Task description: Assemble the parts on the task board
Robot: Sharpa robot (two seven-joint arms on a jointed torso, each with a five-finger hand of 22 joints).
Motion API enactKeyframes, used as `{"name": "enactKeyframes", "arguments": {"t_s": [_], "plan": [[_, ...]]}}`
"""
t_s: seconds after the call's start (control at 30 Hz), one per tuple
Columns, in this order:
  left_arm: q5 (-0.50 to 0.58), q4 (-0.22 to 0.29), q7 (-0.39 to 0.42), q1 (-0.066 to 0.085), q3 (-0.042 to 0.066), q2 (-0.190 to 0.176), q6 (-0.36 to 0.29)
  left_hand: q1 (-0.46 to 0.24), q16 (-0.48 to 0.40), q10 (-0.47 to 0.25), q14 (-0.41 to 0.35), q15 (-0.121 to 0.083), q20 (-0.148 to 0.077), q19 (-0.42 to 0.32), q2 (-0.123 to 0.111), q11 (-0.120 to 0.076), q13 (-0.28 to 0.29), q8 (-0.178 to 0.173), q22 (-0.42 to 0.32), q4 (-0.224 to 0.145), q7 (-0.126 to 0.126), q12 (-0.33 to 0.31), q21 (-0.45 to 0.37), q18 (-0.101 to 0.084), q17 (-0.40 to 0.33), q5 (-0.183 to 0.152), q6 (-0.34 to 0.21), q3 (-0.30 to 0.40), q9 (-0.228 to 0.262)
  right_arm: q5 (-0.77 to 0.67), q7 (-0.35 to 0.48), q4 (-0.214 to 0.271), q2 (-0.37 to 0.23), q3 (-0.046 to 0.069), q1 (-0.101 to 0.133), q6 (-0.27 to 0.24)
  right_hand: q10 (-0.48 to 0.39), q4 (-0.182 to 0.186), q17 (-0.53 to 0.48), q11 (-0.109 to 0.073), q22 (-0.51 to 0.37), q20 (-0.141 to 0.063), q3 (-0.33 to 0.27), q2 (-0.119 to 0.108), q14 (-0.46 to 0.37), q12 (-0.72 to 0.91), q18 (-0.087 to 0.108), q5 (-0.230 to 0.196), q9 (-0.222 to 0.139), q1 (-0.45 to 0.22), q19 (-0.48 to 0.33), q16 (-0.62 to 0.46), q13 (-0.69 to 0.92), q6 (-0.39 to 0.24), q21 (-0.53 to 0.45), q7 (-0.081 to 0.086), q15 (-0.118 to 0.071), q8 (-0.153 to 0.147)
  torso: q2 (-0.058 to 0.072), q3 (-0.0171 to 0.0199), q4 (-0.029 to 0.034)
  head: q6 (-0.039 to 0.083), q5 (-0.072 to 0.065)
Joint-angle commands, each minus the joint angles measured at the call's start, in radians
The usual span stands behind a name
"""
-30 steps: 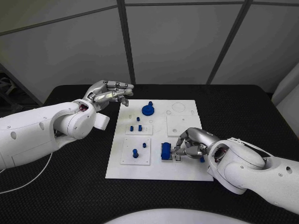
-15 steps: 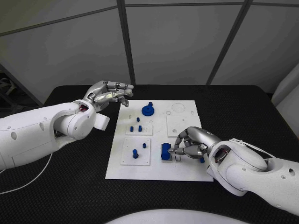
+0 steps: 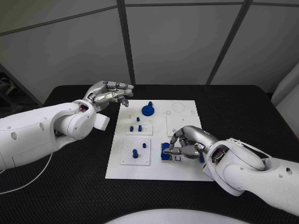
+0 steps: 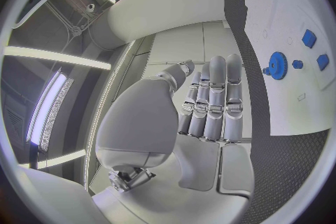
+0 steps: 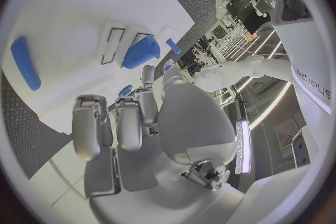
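In the head view the white task board [image 3: 156, 140] lies in the middle of the black table [image 3: 257, 112]. The left hand [image 3: 110, 93] hovers above the table just off the board's far left corner, fingers curled in on nothing. The right hand [image 3: 188, 142] hovers over the board's near right part, its fingers closed above an upright blue block [image 3: 166, 151]. A blue gear [image 3: 148, 110] and small blue pegs [image 3: 135, 128] sit farther up the board. In the left wrist view the left hand [image 4: 210, 106] shows its fingers pressed together side by side, the gear [image 4: 278, 63] beyond them. In the right wrist view the right hand [image 5: 133, 117] reaches toward a blue block [image 5: 142, 52] on the board; whether the fingertips touch it cannot be told there.
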Motion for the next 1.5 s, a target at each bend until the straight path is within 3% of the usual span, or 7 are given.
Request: {"name": "enactKeyframes", "arguments": {"t_s": [0.03,0.5,0.7,1.13,1.5], "plan": [[0.002,0.001,0.002,0.001,0.001,0.001,0.011,0.002,-0.006,-0.007,0.004,0.000,0.004,0.004,0.011,0.000,0.001,0.002,-0.002,-0.003,-0.002,0.005,-0.005,-0.001,-0.002,-0.001,-0.006,-0.002,0.001,-0.001,0.011,-0.007,0.010,0.000,0.001,0.027,0.007,-0.009,0.117,-0.002,0.212,-0.008,0.002,-0.005,0.072,0.004,-0.006,-0.006,0.001,0.009,0.058,0.003,0.012,0.009,0.003,0.001,-0.003,0.000,0.001,0.0005,0.0007,-0.001,0.003],[0.002,0.001,0.001,0.001,0.001,-0.001,0.010,0.002,-0.006,-0.007,0.004,0.000,0.004,0.004,0.011,0.000,0.001,0.002,-0.002,-0.003,-0.002,0.005,-0.005,-0.001,-0.002,-0.001,-0.006,-0.002,0.001,-0.054,-0.030,-0.022,0.028,0.000,0.001,0.070,0.023,-0.045,0.120,-0.008,0.213,-0.011,0.021,-0.007,0.072,0.026,-0.007,-0.023,0.004,0.069,0.059,0.005,0.035,0.020,0.004,-0.006,-0.008,0.005,0.000,0.0002,-0.0006,-0.007,0.005],[0.002,0.002,0.001,0.001,0.001,-0.002,0.010,0.002,-0.006,-0.007,0.004,0.000,0.004,0.004,0.011,0.000,0.001,0.002,-0.002,-0.003,-0.002,0.005,-0.005,-0.001,-0.002,-0.001,-0.006,-0.002,0.001,-0.102,-0.077,-0.025,0.024,0.000,0.001,0.071,0.044,-0.075,0.124,-0.017,0.221,-0.018,0.055,0.019,0.073,0.057,-0.009,-0.081,0.002,0.125,0.066,0.007,0.065,0.036,0.010,-0.016,-0.016,0.009,0.000,0.0004,-0.0005,-0.007,0.005],[0.002,0.003,-0.001,0.001,0.001,-0.006,0.011,0.002,-0.006,-0.007,0.004,0.000,0.004,0.004,0.011,0.000,0.001,0.002,-0.002,-0.003,-0.002,0.005,-0.005,-0.001,-0.002,-0.001,-0.006,-0.002,0.001,-0.129,-0.105,-0.022,0.013,0.000,0.001,0.102,0.056,-0.082,0.129,-0.022,0.229,-0.022,0.075,0.034,0.074,0.074,-0.011,-0.078,-0.001,0.141,0.074,0.010,0.082,0.042,0.017,-0.021,-0.019,0.007,0.000,0.0000,-0.0008,-0.006,0.006],[0.002,0.004,-0.004,0.001,0.001,-0.008,0.012,0.002,-0.006,-0.007,0.004,0.000,0.004,0.004,0.011,0.000,0.001,0.002,-0.002,-0.003,-0.002,0.005,-0.005,-0.001,-0.002,-0.001,-0.006,-0.002,0.001,-0.100,-0.066,-0.021,0.008,0.000,0.001,0.121,0.043,-0.043,0.126,-0.013,0.225,-0.020,0.037,-0.019,0.073,0.055,-0.010,-0.097,0.000,0.064,0.070,0.008,0.067,0.041,0.013,-0.011,-0.013,0.010,0.000,0.0002,0.0000,-0.006,0.004]]}}
